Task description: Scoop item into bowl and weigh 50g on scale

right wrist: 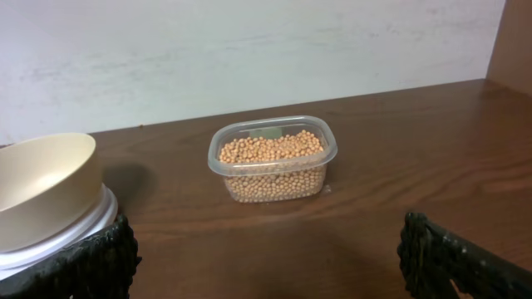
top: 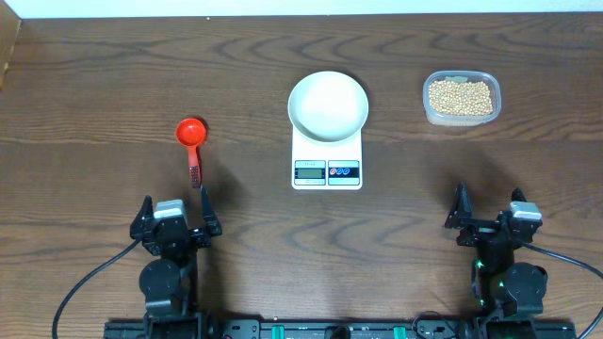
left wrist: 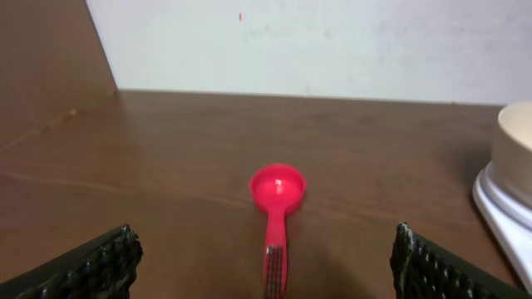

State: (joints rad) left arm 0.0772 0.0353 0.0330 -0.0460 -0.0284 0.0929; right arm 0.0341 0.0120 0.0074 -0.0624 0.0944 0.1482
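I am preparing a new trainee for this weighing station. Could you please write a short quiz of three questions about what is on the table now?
1. True or false: the bowl stands on the scale.
2. Fill in: the red scoop lies in front of the ___ gripper.
3. Where are the beans? A: in the bowl. B: in the clear tub. C: in the red scoop.

Key: 1 true. 2 left; the left gripper is open behind it. 3 B.
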